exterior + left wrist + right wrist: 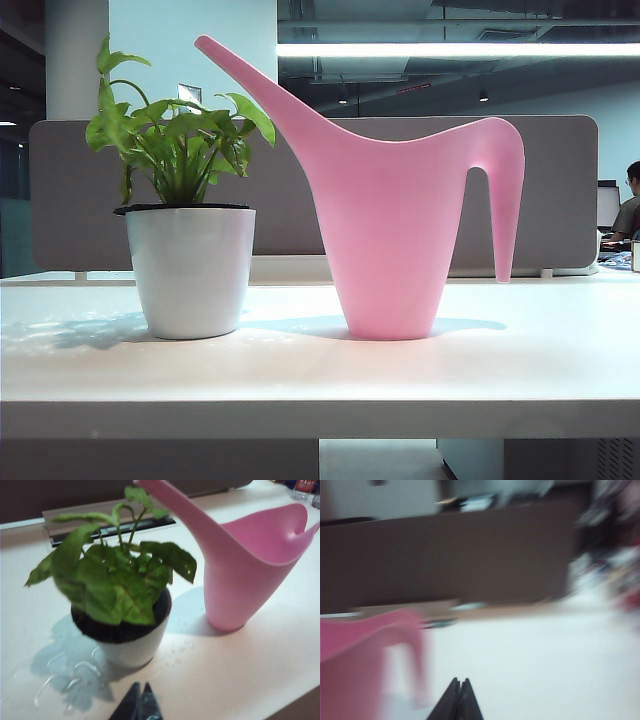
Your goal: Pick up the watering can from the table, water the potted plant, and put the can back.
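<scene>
Standing upright on the table [520, 370], the can [395, 235] is seen just right of the plant [188, 235], apart from it, spout angled up over the leaves, handle on the far side. Wet patches are seen on the table beside the pot. The left gripper [140, 692] is clenched, empty, held above the table near the pot. The right gripper [460, 684] is clenched too, empty, near the can's handle, in a blurred view.
</scene>
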Robot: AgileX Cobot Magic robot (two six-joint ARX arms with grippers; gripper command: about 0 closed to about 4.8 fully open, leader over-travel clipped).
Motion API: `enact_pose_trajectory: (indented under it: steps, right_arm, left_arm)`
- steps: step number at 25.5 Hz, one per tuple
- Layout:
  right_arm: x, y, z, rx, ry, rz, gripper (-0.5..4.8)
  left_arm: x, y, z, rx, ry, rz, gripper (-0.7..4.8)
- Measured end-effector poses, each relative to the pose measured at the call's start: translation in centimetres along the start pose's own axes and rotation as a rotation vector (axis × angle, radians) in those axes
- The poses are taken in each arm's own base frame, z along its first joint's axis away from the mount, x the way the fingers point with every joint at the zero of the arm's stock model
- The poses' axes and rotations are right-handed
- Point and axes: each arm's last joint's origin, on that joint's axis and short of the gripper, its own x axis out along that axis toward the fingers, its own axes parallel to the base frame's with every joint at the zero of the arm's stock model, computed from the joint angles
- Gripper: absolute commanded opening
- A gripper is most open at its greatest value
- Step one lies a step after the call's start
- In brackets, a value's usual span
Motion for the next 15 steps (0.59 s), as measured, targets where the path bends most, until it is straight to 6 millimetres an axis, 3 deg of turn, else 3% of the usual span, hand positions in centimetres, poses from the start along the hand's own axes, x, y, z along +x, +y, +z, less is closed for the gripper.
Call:
enact_pose_trajectory:
  steps: [3,7,9,15]
  right_arm:
    - [1.2,0.0,0.5,-0.174,0.027,-0.067,-0.06]
    - [4.1,0.8,-0.8,-0.236,0.140,0.024,-0.06]
    - [7.0,1.5,-2.2,-0.243,0.198,0.076,0.08]
    - [11.7,3.6,-4.9,-0.214,0.169,0.136,1.57]
  left_arm:
    - [0.6,0.0,0.3,0.002,-0.019,-0.001,0.03]
    - [0.9,0.1,0.4,0.002,-0.021,-0.001,0.03]
    - [1.0,0.1,0.4,0.001,-0.011,-0.001,0.03]
    - [1.1,0.1,0.4,0.001,-0.009,0.000,0.03]
